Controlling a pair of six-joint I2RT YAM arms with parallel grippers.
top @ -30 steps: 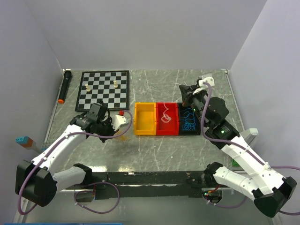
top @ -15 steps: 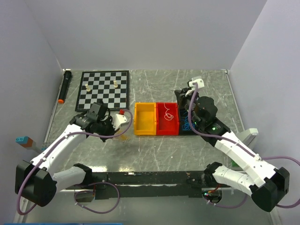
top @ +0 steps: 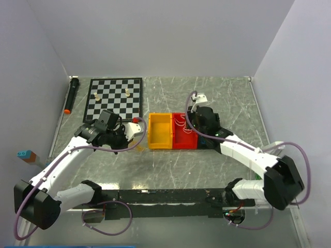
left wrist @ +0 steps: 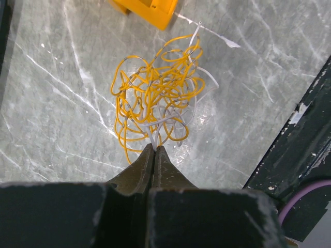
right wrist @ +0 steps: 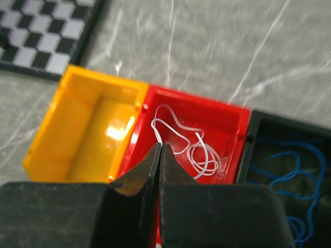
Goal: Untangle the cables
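Yellow-white cables [left wrist: 155, 98] sit tangled mid-frame. Left gripper [left wrist: 154, 149] is pressed together at their lower edge, probably anchoring. Right gripper [right wrist: 160, 150], closed too, hangs over the red bin [right wrist: 207, 106] with 1 sorted white strand [right wrist: 201, 155].

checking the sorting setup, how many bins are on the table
3, in one row, left to right in the right wrist view: the yellow bin, the red bin holding a white strand, and the black bin holding blue strands. None seems hidden.
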